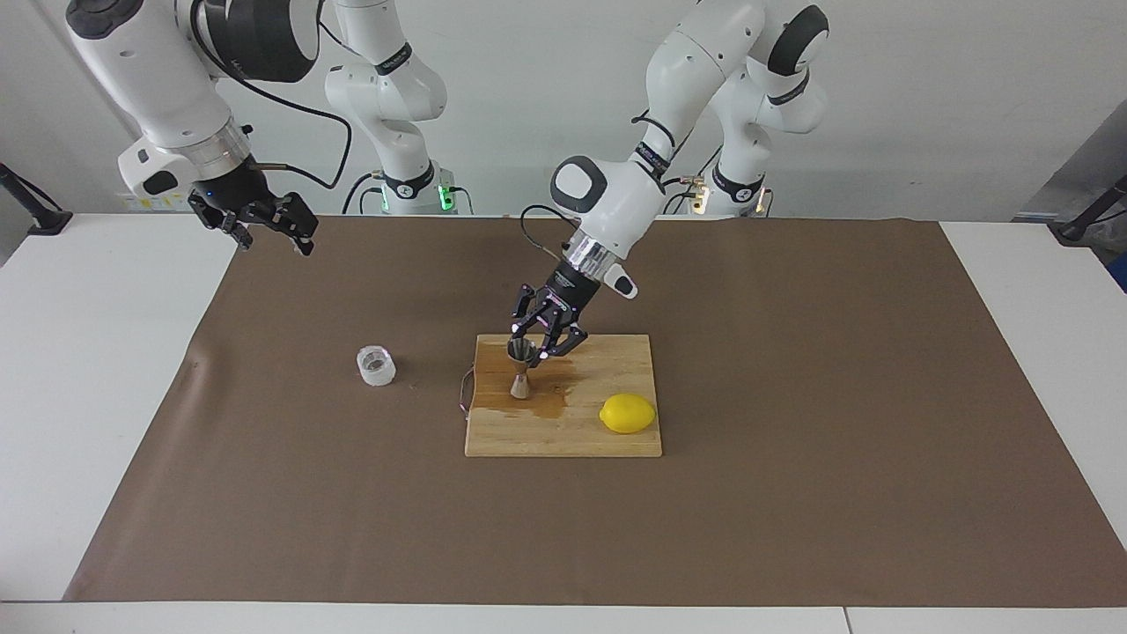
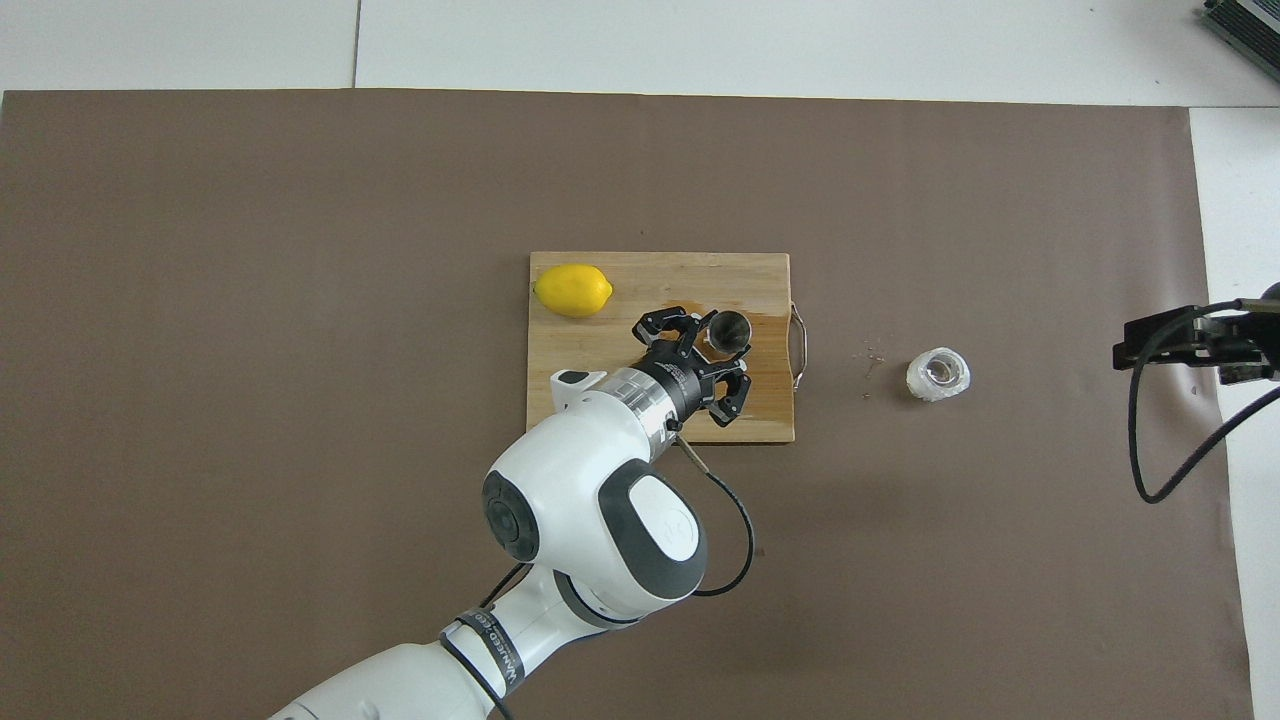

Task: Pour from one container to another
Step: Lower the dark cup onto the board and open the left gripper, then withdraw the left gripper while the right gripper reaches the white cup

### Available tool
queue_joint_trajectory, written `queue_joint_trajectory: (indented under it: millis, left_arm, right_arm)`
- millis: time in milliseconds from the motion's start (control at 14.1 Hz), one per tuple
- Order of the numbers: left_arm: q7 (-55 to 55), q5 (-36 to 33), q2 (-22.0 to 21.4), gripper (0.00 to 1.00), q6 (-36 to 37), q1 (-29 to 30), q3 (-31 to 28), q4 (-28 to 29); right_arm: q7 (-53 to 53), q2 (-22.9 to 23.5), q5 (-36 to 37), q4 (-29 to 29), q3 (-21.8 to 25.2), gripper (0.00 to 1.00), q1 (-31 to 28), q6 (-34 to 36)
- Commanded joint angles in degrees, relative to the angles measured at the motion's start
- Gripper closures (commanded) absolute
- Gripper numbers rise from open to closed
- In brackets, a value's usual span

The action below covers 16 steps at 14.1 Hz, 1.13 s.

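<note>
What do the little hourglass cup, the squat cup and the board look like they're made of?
Jigger: polished steel by its mirror-grey shine.
Squat cup: clear whitish plastic or glass; thick translucent walls, can't tell which.
Cutting board: pale wood or bamboo with visible grain, darkened by a wet-looking stain around the jigger.

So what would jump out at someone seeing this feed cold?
The left gripper, fingers closed around the top of the steel jigger standing on the wet-stained cutting board. Next, the bright lemon on the same board. The right gripper waits high, well to the side of the clear cup on the mat.
</note>
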<state>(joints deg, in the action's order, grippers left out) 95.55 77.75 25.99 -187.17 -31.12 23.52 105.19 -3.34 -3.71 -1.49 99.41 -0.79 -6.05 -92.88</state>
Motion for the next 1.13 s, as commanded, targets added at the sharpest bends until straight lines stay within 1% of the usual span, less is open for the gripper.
queue_joint_trajectory:
  millis: [0, 71, 142, 283, 425, 708, 921, 992, 1062]
  left_arm:
    - [-0.1, -0.7, 0.7, 0.52, -1.7, -0.3, 0.3, -0.5]
    - [-0.1, -0.8, 0.7, 0.08, -1.6, -0.3, 0.3, -0.5]
    - [0.0, -0.8, 0.7, 0.00, -1.6, -0.3, 0.3, -0.8]
    - [0.8, -2.1, 0.3, 0.00, -1.6, -0.2, 0.3, -1.3]
    - [0.8, -2.2, -1.0, 0.00, -1.6, 0.1, 0.4, -1.2]
    - [0.2, -1.9, -6.8, 0.00, -1.4, 0.4, 0.1, 0.9]
    - [-6.6, -1.9, -9.9, 0.00, -0.4, 1.8, 0.0, 2.4]
    - [-8.2, -1.9, -10.5, 0.00, 1.4, 3.1, -0.1, 2.8]
    - [-10.4, -2.0, -11.4, 0.00, 4.9, 5.1, -0.2, 3.0]
  right_arm:
    - [-0.4, -0.3, -1.2, 0.3, -0.1, 0.00, -0.2, 0.4]
    - [-0.4, -0.3, -1.2, 0.3, -0.1, 0.00, -0.2, 0.4]
    - [-0.4, -0.3, -1.2, 0.3, -0.1, 0.00, -0.2, 0.4]
    - [-0.4, -0.3, -1.2, 0.3, -0.1, 0.00, -0.2, 0.4]
    - [-0.4, -0.3, -1.2, 0.3, -0.1, 0.00, -0.2, 0.4]
    - [0.0, -0.7, -1.2, 0.7, -0.4, 0.00, 0.1, 1.7]
    - [6.1, -0.7, -1.2, 0.7, -0.7, 0.00, 0.1, 1.9]
    - [10.2, -0.7, -1.2, 0.7, -0.7, 0.00, 0.1, 1.7]
    - [14.5, -0.7, -1.2, 0.8, -0.7, 0.00, 0.0, 1.3]
